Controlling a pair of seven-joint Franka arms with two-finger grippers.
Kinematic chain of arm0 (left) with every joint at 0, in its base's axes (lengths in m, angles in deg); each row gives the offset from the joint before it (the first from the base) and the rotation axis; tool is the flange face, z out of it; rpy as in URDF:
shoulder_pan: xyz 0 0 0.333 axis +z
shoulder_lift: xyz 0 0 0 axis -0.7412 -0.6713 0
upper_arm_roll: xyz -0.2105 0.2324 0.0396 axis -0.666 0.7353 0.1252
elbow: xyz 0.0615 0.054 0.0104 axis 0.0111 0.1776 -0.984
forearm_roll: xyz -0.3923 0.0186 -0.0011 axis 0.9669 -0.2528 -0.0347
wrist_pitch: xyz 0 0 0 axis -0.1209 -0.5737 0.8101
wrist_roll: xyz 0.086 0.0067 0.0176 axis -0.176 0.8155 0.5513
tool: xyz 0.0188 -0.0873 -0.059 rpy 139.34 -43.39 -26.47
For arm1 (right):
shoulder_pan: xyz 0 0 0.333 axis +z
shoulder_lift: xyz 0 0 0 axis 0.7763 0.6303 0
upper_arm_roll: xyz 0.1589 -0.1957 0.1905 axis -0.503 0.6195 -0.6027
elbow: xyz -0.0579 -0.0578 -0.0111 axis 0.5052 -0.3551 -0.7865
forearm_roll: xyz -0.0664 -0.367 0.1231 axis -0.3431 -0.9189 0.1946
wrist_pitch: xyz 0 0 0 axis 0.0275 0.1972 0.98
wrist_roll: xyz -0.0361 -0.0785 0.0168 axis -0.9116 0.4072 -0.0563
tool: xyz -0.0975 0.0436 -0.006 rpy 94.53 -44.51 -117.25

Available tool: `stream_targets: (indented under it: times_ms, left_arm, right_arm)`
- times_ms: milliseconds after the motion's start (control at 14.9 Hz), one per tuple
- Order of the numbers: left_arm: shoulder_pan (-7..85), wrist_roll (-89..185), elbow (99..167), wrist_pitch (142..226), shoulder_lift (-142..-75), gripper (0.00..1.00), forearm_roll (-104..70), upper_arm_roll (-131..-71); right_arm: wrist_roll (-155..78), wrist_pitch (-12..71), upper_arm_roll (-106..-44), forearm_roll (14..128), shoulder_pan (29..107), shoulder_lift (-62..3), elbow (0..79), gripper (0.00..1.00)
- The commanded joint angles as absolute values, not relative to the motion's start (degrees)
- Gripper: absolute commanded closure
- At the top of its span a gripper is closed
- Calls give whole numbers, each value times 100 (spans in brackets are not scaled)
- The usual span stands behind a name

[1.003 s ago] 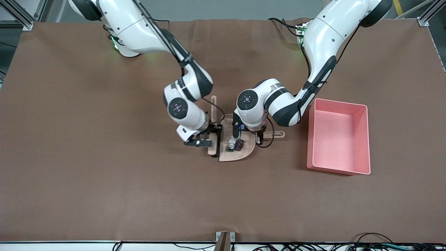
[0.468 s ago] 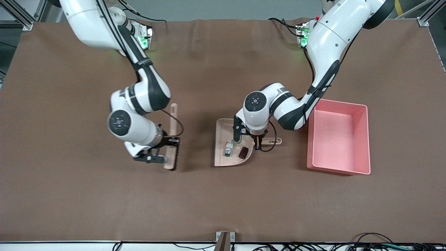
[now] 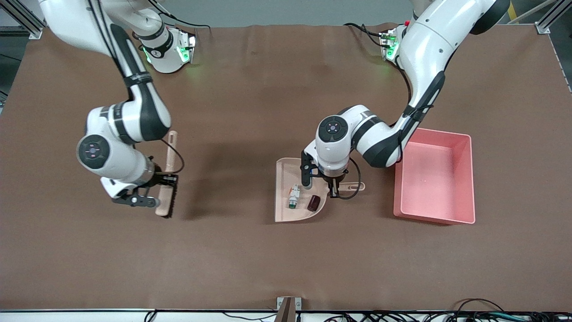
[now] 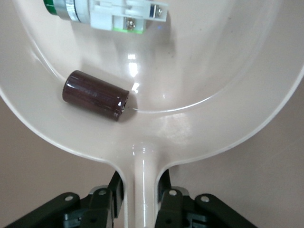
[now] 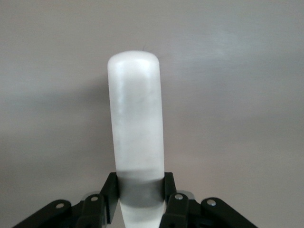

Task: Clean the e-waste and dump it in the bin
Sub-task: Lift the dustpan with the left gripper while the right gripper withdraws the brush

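A big brown table (image 3: 268,259) fills the scene. The left gripper (image 3: 333,188) pinches the beige plastic dustpan (image 3: 283,212) by its handle. In it lie a white-and-green part (image 3: 293,197) and a dark brown cylinder (image 3: 313,203). The pink plastic bin (image 3: 434,219) sits near, toward the left arm's end. The right gripper (image 3: 163,190) squeezes the beige brush (image 3: 170,152).

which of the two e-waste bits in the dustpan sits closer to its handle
The dark brown cylinder. It lies by the dustpan wall just ahead of the handle that the left pincer grips; the white-and-green part lies farther in.
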State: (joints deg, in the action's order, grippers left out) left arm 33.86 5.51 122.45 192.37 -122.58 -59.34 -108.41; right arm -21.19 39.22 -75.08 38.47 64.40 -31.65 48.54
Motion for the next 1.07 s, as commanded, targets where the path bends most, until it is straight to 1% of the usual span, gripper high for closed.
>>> stream_targets:
  times_ms: [0,134,268,401,468,602,736,803,870,936,1003]
  left_arm:
    - [3570,476,12259,18809,-11911,100,-5936,-11036]
    - [3692,476,12267,18580,-11666,100,-5910,-11054]
    - [3903,397,12276,18299,-11402,100,-5901,-11089]
    - [4280,231,12293,18236,-11208,100,-5892,-11150]
    - [4561,108,12285,18219,-11138,100,-5779,-11263]
    - [5254,-59,12346,18088,-11032,99,-5375,-11597]
    - [6018,-375,12478,17763,-10883,98,-5374,-12044]
    - [6318,-568,12504,17588,-10821,98,-5374,-12203]
    - [6600,-962,12522,17499,-10777,98,-5374,-12266]
    - [6881,-1418,12618,17498,-10664,98,-5374,-12293]
    - [7110,-1727,12714,17498,-10514,98,-5374,-12293]
  right_arm:
    - [-2818,4955,-7618,3738,5868,-3904,6385,98]
    - [-3136,5572,-7618,3738,5577,-3931,6835,98]
    - [-3146,5758,-7618,3738,5427,-3922,7055,98]
    - [-3164,6231,-7618,3738,5321,-3922,7380,98]
    - [-3172,6399,-7618,3738,5338,-3914,7477,98]
    - [-3172,6453,-7618,3738,5356,-3887,7522,98]
    - [-3164,6523,-7618,3738,5348,-3869,7522,95]
    - [-3164,6550,-7626,3738,5347,-3869,7522,91]
    - [-3172,6524,-7627,3738,5356,-3869,7522,84]
    - [-3164,6489,-7627,3738,5356,-3869,7505,72]
    - [-3129,6480,-7627,3738,5339,-3861,7496,59]
